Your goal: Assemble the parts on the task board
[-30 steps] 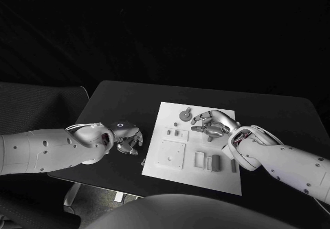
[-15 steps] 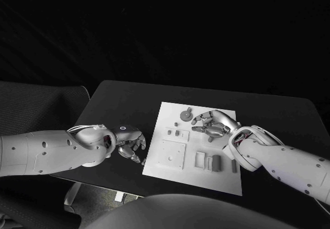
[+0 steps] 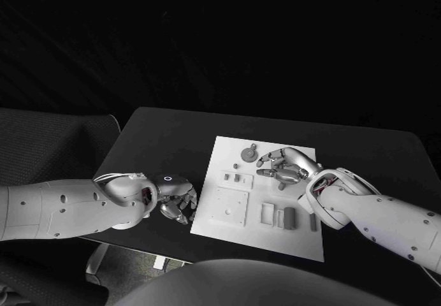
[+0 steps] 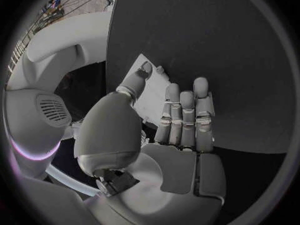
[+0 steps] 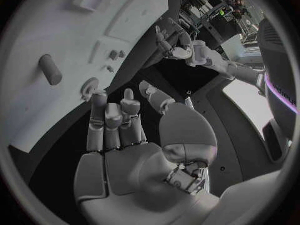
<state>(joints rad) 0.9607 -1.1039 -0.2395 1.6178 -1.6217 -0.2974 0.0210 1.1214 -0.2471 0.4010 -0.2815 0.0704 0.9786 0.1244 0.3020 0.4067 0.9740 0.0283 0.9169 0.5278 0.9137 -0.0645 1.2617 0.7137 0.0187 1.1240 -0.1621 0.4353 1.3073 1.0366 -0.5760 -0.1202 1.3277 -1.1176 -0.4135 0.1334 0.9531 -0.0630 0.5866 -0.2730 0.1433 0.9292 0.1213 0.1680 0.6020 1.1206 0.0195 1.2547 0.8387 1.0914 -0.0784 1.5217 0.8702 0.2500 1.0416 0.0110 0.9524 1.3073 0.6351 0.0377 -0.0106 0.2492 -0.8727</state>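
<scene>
Left hand [image 3: 173,199] empty, fingers apart; right hand [image 3: 287,166] empty, fingers spread.

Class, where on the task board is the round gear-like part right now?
In the head view, the round gear-like part lies near the task board's far edge, just left of the right hand.

Lab, black table [image 3: 174,137] (robot rig)

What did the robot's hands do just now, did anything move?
The left hand moved above the black table toward the robot's body, staying beside the near left corner of the task board. It took hold of nothing and let go of nothing. The right hand stayed over the far part of the board, holding nothing, and the grey parts did not move.
</scene>
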